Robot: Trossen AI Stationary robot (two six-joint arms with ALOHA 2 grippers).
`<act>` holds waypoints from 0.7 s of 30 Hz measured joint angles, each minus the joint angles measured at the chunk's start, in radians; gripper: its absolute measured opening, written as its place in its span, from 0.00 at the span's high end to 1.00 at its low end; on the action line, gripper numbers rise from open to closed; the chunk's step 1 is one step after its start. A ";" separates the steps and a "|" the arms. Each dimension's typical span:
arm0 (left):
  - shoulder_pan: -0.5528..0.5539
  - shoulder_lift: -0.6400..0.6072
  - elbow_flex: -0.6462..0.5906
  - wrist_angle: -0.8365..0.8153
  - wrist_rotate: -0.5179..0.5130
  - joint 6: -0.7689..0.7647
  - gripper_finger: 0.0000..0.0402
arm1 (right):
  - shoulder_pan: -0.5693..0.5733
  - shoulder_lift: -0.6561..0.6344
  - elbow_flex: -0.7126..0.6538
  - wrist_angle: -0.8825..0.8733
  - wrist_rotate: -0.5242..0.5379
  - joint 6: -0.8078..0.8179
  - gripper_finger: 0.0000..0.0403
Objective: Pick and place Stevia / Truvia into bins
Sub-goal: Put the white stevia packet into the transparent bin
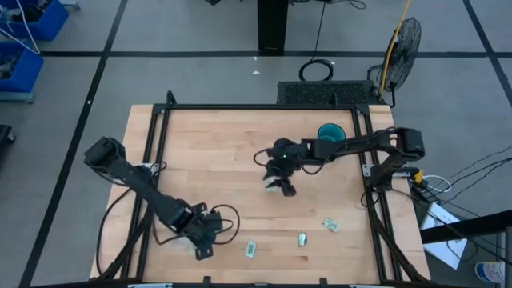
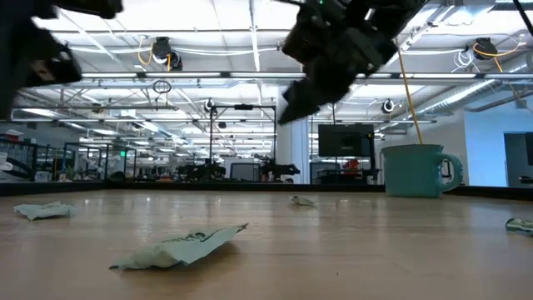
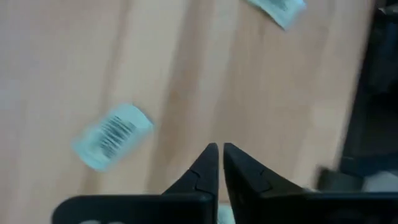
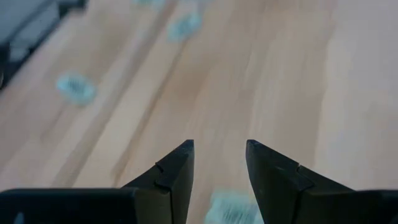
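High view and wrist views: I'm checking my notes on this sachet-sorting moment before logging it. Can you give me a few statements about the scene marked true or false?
1. The left tool has its fingers closed together. True.
2. The right tool grips a sachet. False: its fingers are apart with nothing between them; a sachet lies on the table below.
3. The teal cup stands near the table's far edge, on the right arm's side. True.
4. The left tool hangs over the table's middle. False: it is near the front edge, on the left.
5. Several sachets lie along the front edge, one nearest the left tool. True.
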State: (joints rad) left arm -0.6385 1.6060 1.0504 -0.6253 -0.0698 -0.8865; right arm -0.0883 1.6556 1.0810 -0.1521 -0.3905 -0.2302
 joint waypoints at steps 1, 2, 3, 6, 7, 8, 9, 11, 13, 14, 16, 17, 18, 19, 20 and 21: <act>0.011 0.002 0.000 0.002 -0.034 0.017 0.90 | 0.008 0.000 -0.004 -0.037 0.009 -0.002 0.65; 0.023 0.003 0.000 0.001 -0.072 0.034 0.88 | 0.020 0.000 -0.017 -0.049 0.030 -0.009 0.65; 0.036 0.003 0.000 -0.001 -0.112 0.052 0.86 | 0.034 0.000 -0.037 -0.047 0.055 -0.025 0.65; 0.073 0.003 0.000 -0.001 -0.203 0.139 0.79 | 0.079 0.001 -0.115 0.018 0.167 -0.129 0.65; 0.084 0.003 0.000 -0.001 -0.222 0.168 0.77 | 0.096 0.001 -0.146 0.060 0.214 -0.156 0.65; 0.095 0.003 0.000 -0.001 -0.235 0.194 0.75 | 0.112 0.001 -0.176 0.117 0.255 -0.172 0.65; 0.104 0.003 0.000 -0.001 -0.246 0.216 0.74 | 0.125 0.002 -0.207 0.191 0.287 -0.176 0.65; 0.124 0.003 0.000 -0.001 -0.252 0.255 0.71 | 0.147 0.002 -0.268 0.350 0.304 -0.175 0.65; 0.141 0.003 0.000 -0.001 -0.255 0.289 0.69 | 0.163 0.011 -0.323 0.490 0.287 -0.177 0.65; 0.149 0.003 0.000 -0.001 -0.255 0.301 0.69 | 0.169 0.013 -0.349 0.540 0.285 -0.177 0.65; 0.162 0.003 0.000 -0.001 -0.255 0.320 0.69 | 0.175 0.013 -0.386 0.594 0.290 -0.172 0.65; 0.168 0.003 0.000 0.000 -0.254 0.329 0.68 | 0.175 0.016 -0.393 0.618 0.298 -0.161 0.65; 0.174 0.003 0.000 0.000 -0.254 0.337 0.68 | 0.174 0.018 -0.399 0.636 0.312 -0.146 0.65; 0.178 0.003 0.000 0.000 -0.254 0.343 0.68 | 0.171 0.018 -0.405 0.647 0.314 -0.132 0.65; 0.184 0.003 0.000 0.002 -0.253 0.349 0.68 | 0.168 0.022 -0.409 0.656 0.310 -0.122 0.65; 0.190 0.003 0.000 0.002 -0.254 0.359 0.68 | 0.167 0.036 -0.408 0.676 0.307 -0.118 0.65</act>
State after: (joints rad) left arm -0.4489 1.6089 1.0500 -0.6230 -0.3233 -0.5275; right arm 0.0791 1.6918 0.6725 0.5237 -0.0830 -0.3481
